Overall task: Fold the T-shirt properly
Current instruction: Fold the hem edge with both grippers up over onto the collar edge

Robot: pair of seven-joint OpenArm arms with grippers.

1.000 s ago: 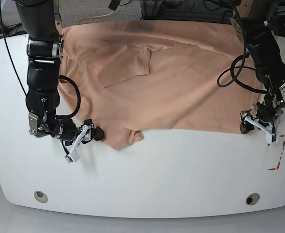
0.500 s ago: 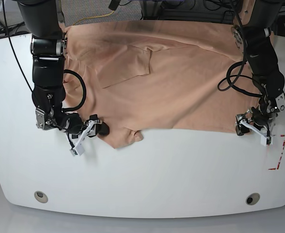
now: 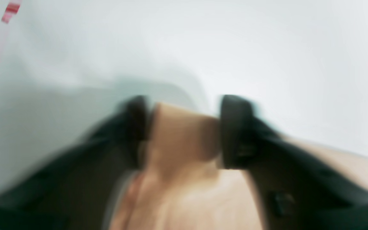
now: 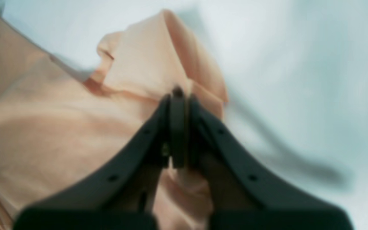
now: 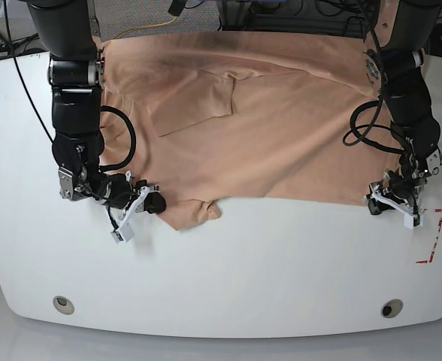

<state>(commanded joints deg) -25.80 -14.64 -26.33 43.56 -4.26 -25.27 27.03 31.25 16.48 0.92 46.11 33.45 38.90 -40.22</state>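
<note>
No words, labels, brand names or numbers can be read anywhere. The T-shirt [image 5: 258,128] is plain, with no print. The only marking is a broken line of red tape [image 5: 430,244] on the white table [image 5: 266,271] near its edge, and it carries no lettering; the wrist views are too blurred to read.

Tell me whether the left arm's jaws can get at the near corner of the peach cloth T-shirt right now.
Probably yes: the left gripper already has a corner of the peach cloth T-shirt between its open jaws, with only the white table around it and nothing blocking.
</note>
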